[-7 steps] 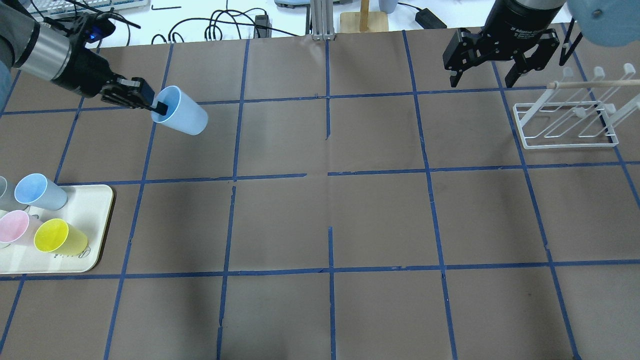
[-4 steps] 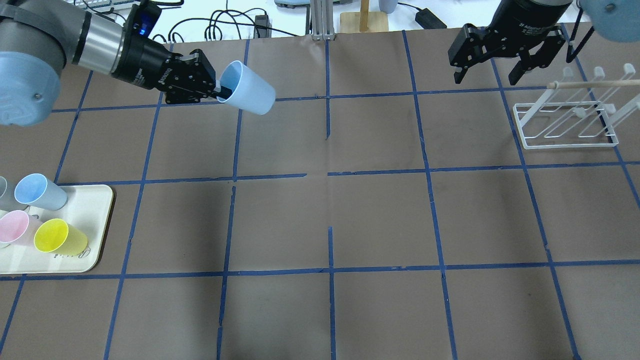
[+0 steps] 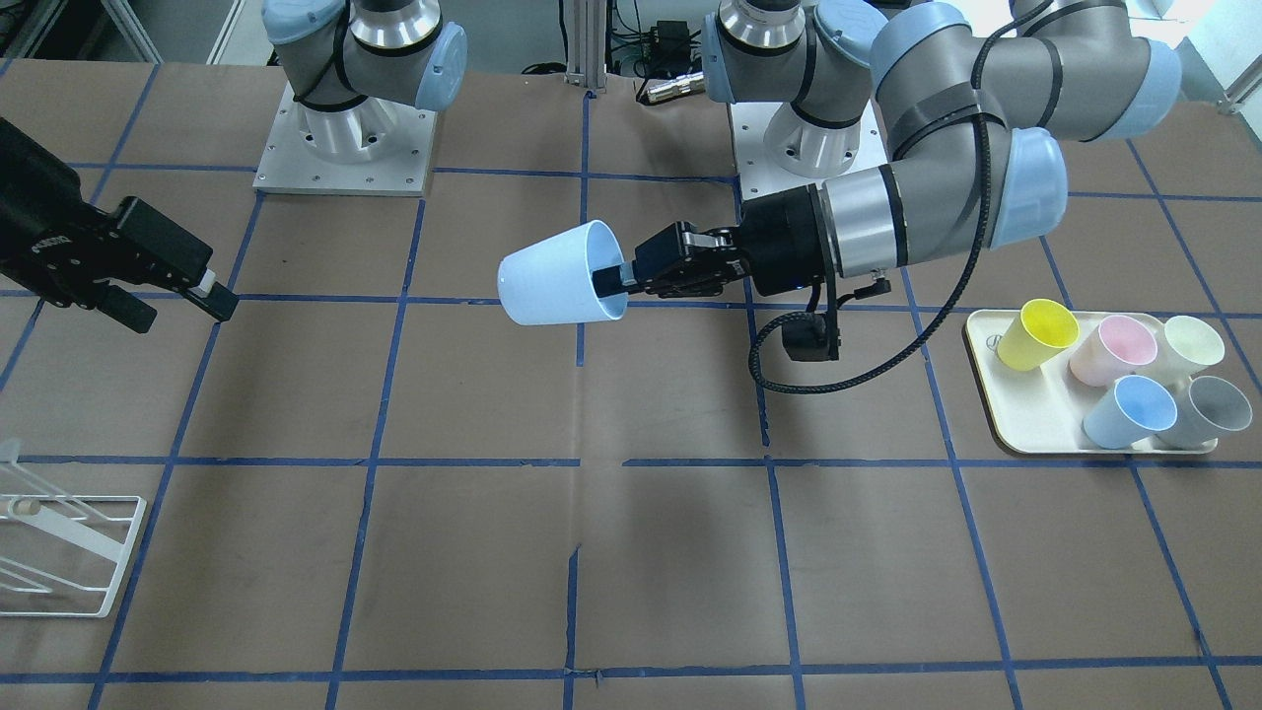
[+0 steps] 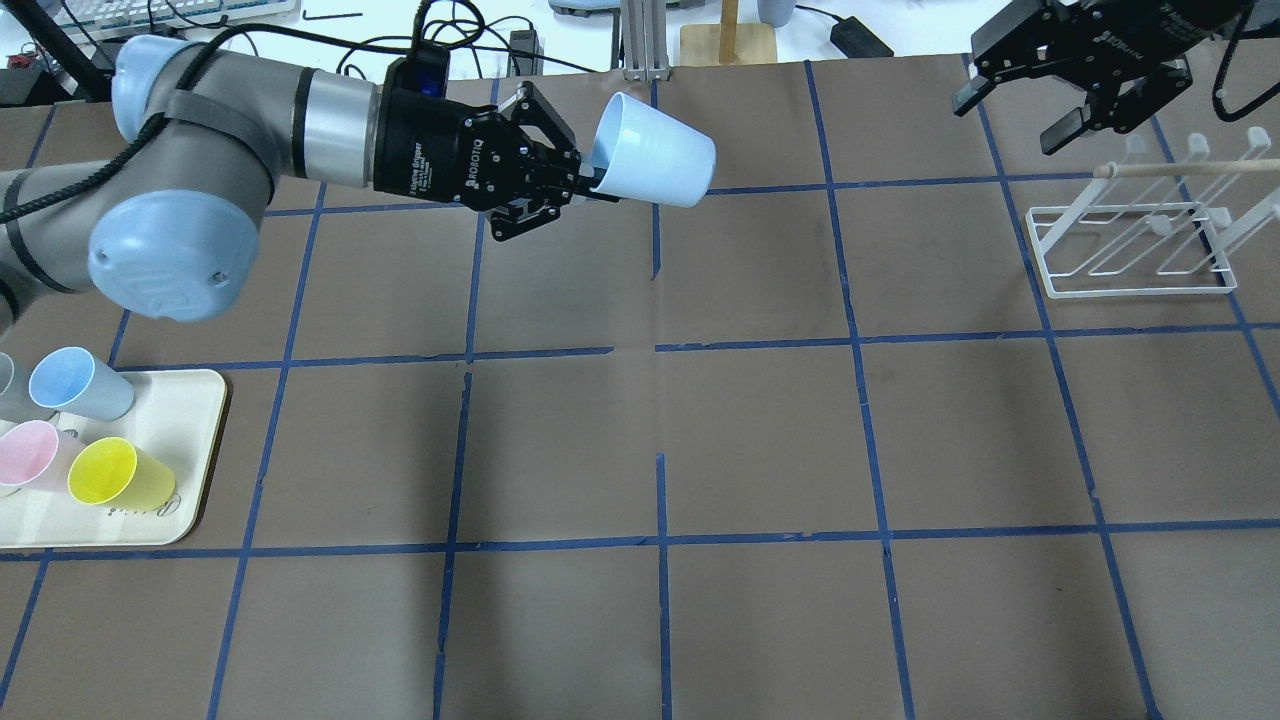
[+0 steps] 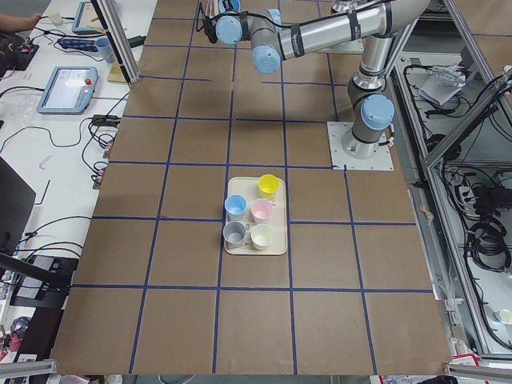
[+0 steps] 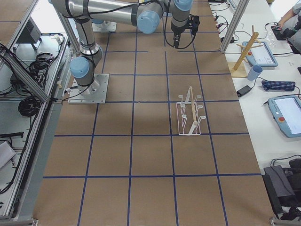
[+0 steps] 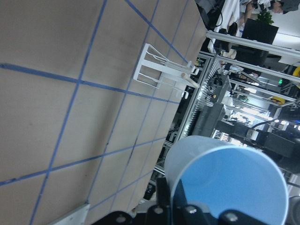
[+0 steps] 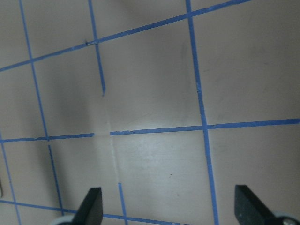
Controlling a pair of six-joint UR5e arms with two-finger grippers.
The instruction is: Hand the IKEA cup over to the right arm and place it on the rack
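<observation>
The pale sky-blue IKEA cup (image 4: 655, 150) lies on its side in the air over the table's far middle, with its mouth toward my left gripper (image 4: 590, 180). That gripper is shut on the cup's rim, one finger inside. The front view shows the same cup (image 3: 552, 276) and left gripper (image 3: 616, 279). The left wrist view shows the cup's mouth (image 7: 225, 183). My right gripper (image 4: 1010, 118) is open and empty at the far right, beside the white wire rack (image 4: 1130, 250). It also shows in the front view (image 3: 182, 308) and in the right wrist view (image 8: 171, 208).
A cream tray (image 4: 190, 400) at the near left holds a deeper-blue cup (image 4: 75, 382), a yellow cup (image 4: 115, 475), a pink cup (image 4: 30, 452) and others. A wooden stand (image 4: 728, 35) and cables lie beyond the table's far edge.
My left arm has swung right, carrying the cup from the far left to the far middle. My right gripper has shifted a little right and farther back, still open.
</observation>
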